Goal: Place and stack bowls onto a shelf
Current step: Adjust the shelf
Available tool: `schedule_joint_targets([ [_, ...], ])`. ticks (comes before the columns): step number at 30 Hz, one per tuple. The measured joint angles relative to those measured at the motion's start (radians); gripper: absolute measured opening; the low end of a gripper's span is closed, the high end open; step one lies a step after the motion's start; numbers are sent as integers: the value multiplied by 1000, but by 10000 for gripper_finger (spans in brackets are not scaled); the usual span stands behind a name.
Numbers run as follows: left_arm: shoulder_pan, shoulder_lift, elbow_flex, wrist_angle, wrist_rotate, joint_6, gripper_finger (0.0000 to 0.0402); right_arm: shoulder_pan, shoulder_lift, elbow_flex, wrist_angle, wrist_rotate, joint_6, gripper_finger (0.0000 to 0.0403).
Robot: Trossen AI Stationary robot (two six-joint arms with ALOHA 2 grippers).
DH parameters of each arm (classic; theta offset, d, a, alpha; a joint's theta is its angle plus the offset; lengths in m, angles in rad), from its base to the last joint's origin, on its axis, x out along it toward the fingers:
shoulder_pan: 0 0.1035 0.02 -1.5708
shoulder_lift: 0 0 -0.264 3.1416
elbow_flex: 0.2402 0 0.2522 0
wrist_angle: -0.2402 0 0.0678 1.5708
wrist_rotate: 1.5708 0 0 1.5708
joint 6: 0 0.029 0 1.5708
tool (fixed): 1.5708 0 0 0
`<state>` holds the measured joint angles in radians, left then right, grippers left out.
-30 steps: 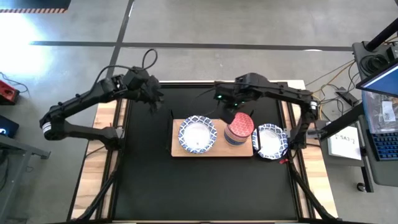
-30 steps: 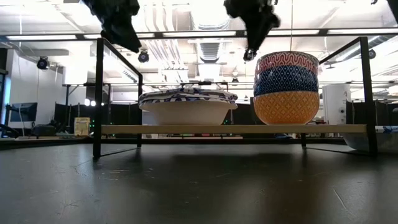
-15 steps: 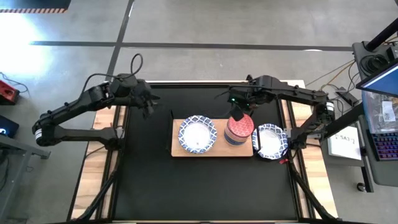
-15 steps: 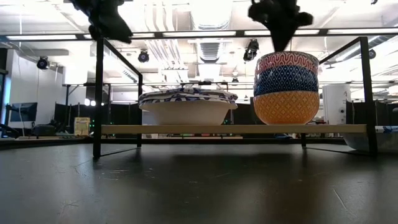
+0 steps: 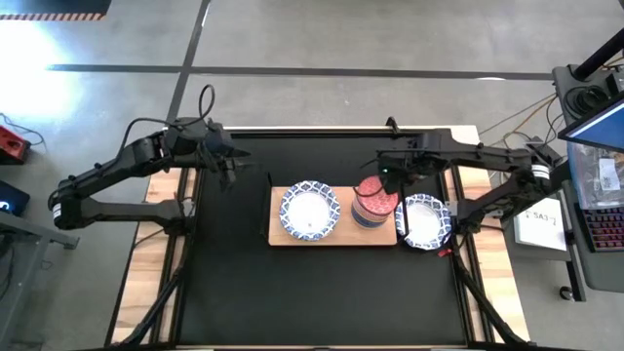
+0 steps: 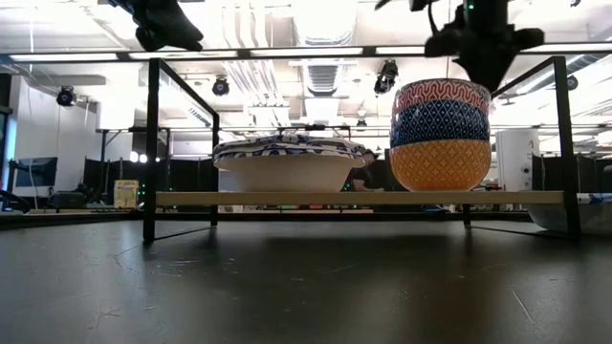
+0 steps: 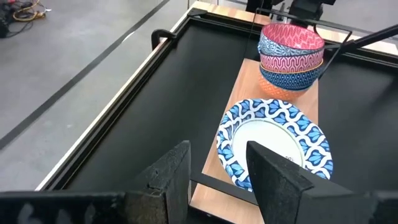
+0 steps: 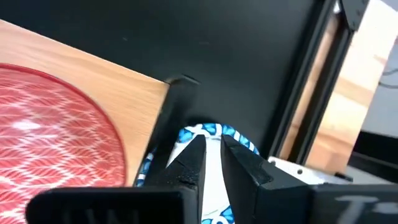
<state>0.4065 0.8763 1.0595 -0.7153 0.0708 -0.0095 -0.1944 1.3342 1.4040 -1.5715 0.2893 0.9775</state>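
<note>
Right tool [image 5: 390,175] hangs above the shelf's [image 5: 274,230] right end, beside the red-topped stack of small bowls [image 5: 375,201], fingers nearly pinched together and empty. The remaining wide patterned bowl [image 5: 425,219] sits on the counter [image 5: 234,292] just off the shelf's right edge, slightly right and near of that tool, so the right arm is clearly the closer one. Another wide bowl [image 5: 310,210] sits on the shelf's left half. Left tool [image 7: 217,171] waits over the far-left counter, fingers parted, empty. Low view cuts off the counter bowl at the frame's right; how many wide bowls are stacked can't be told.
</note>
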Motion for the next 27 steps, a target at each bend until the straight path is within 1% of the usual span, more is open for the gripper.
schedule_joint_targets([
  [2, 0, 0, 0, 0, 0, 0, 139, 0, -13, -31, 0, -9, 23, 36],
  [4, 0, 0, 0, 0, 0, 1, 139, 2, -16, -61, 5, -40, 34, 36],
  [8, 0, 0, 0, 0, 0, 1, 139, 20, -14, -111, 64, -92, 34, 36],
  [15, 0, 1, 0, 10, 0, 1, 139, 31, 13, -105, 116, -91, -10, 36],
  [22, 0, 1, 0, 14, 0, 1, 139, 31, 15, -100, 228, -113, -37, 36],
  [27, 0, 1, 0, 13, 0, 1, 139, 31, 15, -100, 203, -121, -54, 36],
])
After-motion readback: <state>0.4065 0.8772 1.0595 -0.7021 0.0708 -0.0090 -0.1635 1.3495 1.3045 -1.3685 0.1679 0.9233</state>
